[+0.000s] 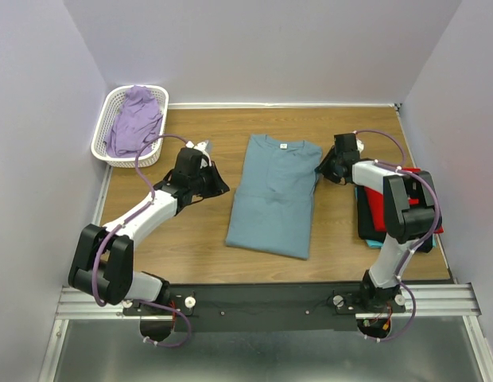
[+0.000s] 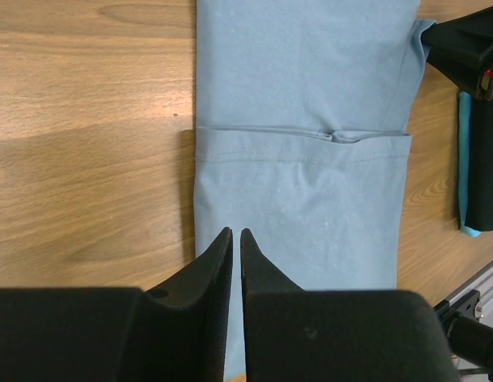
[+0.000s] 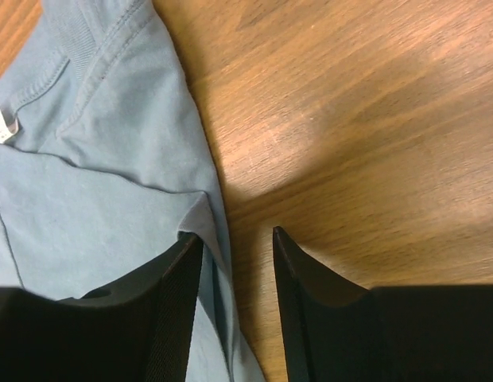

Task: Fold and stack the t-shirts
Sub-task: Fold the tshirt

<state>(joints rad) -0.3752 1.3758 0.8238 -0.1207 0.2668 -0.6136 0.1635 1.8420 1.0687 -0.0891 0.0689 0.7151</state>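
Observation:
The dusty blue-grey t-shirt (image 1: 270, 199) lies flat mid-table, its sides folded in, white neck label (image 1: 284, 146) at the far end. My left gripper (image 1: 219, 187) is shut and empty at the shirt's left edge; in the left wrist view (image 2: 236, 232) its tips sit over the cloth (image 2: 302, 79). My right gripper (image 1: 322, 169) is open at the shirt's far right shoulder. In the right wrist view (image 3: 237, 235) its jaws straddle the shirt's folded edge (image 3: 87, 159). A red shirt (image 1: 374, 203) and a turquoise one (image 1: 375, 243) lie stacked at the right under my right arm.
A white lattice basket (image 1: 103, 131) at the far left corner holds a lavender cloth (image 1: 135, 119). A dark layer (image 1: 366, 227) lies in the right stack, also in the left wrist view (image 2: 481, 159). Walls close the table on three sides.

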